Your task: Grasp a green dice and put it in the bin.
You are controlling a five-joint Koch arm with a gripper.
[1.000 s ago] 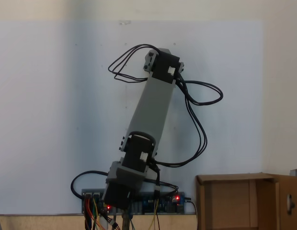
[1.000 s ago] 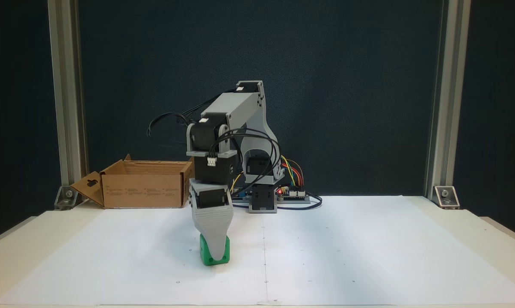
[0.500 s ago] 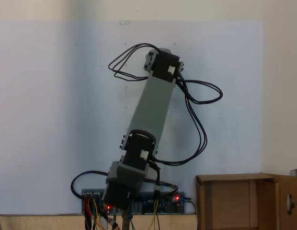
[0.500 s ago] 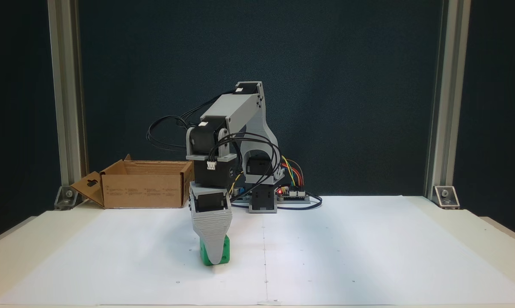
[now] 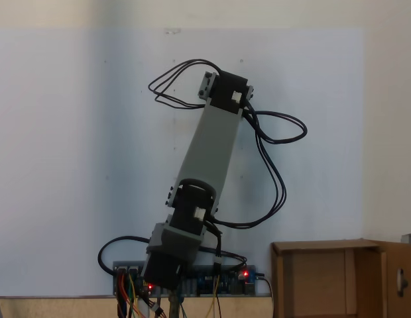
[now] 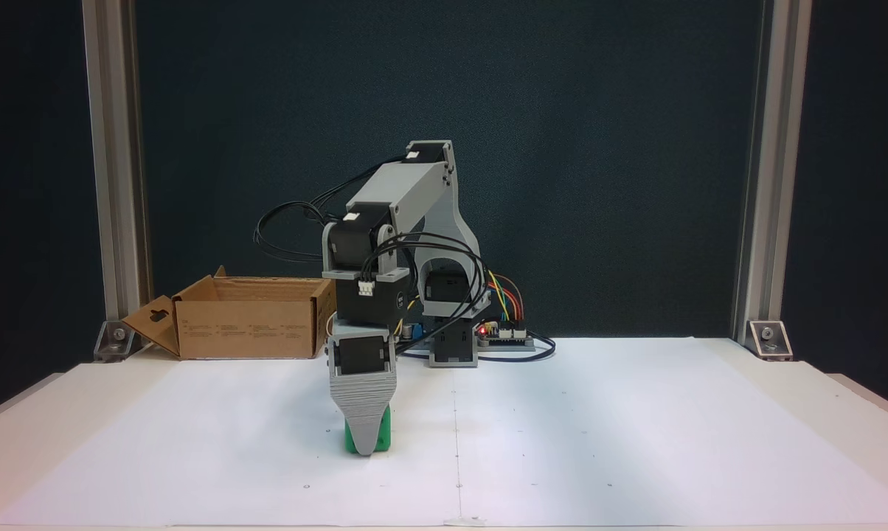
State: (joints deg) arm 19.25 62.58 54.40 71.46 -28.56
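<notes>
The green dice (image 6: 385, 430) sits on the white paper in front of the arm's base, mostly covered by the grey front jaw. My gripper (image 6: 366, 447) points straight down over it, with the jaws one behind the other, so only the front jaw shows and I cannot tell how far they have closed. The bin (image 6: 248, 324) is a brown cardboard box with upright flaps, standing at the back left of the table, well apart from the dice. In a fixed view from above, the bin (image 5: 325, 278) is at the bottom right and the arm's grey link (image 5: 212, 152) reaches up the sheet.
White paper (image 6: 599, 428) covers the table. The arm's base and its circuit board with coloured wires (image 6: 499, 324) stand at the back centre. Aluminium posts (image 6: 116, 184) rise at the back left and right corners. Black cables (image 5: 278, 165) loop beside the arm.
The wrist has turned slightly, so the front jaw now faces the camera squarely. Less of the green dice shows at its sides. The bin has not moved.
</notes>
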